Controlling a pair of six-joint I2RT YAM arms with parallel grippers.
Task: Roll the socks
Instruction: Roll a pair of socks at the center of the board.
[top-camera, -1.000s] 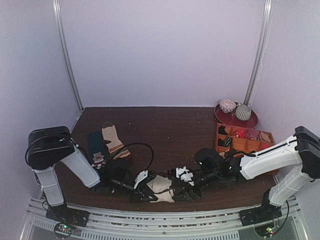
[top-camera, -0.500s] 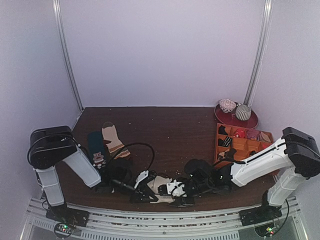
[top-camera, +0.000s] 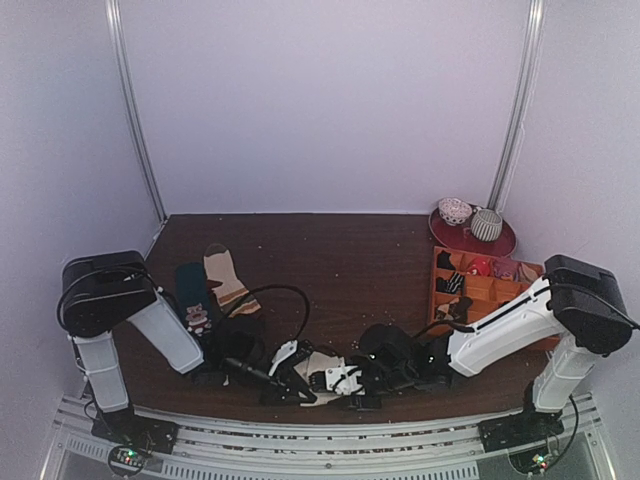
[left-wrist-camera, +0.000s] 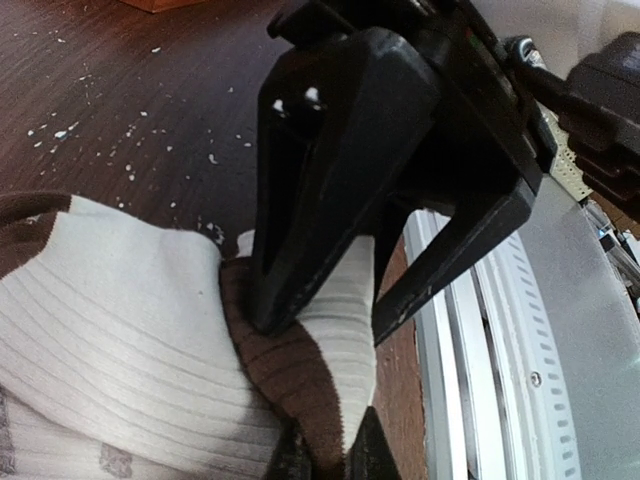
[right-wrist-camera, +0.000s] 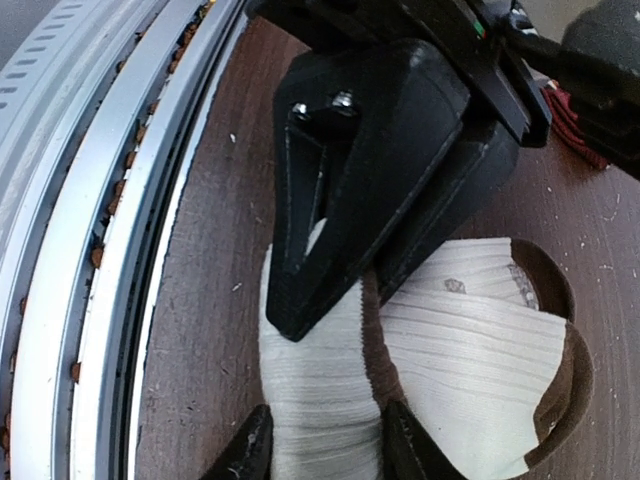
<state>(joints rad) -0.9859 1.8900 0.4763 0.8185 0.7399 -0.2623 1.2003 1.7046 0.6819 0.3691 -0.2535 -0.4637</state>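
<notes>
Socks (top-camera: 325, 372), cream with brown ends, are held bunched at the middle of the table's near edge, and the bundle has been shortened over the last second. The right gripper (right-wrist-camera: 330, 305) has been carried leftward along that edge towards the left gripper (left-wrist-camera: 325, 325). Each is pinched narrowly on a fold of the fabric. Rolling is judged under way but unfinished, since one brown-edged end is seen hanging loose.

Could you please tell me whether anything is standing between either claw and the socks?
Nothing visible does. The left claw and the right claw each pinch the socks directly, with the fabric between their fingers, and they face each other closely.
</notes>
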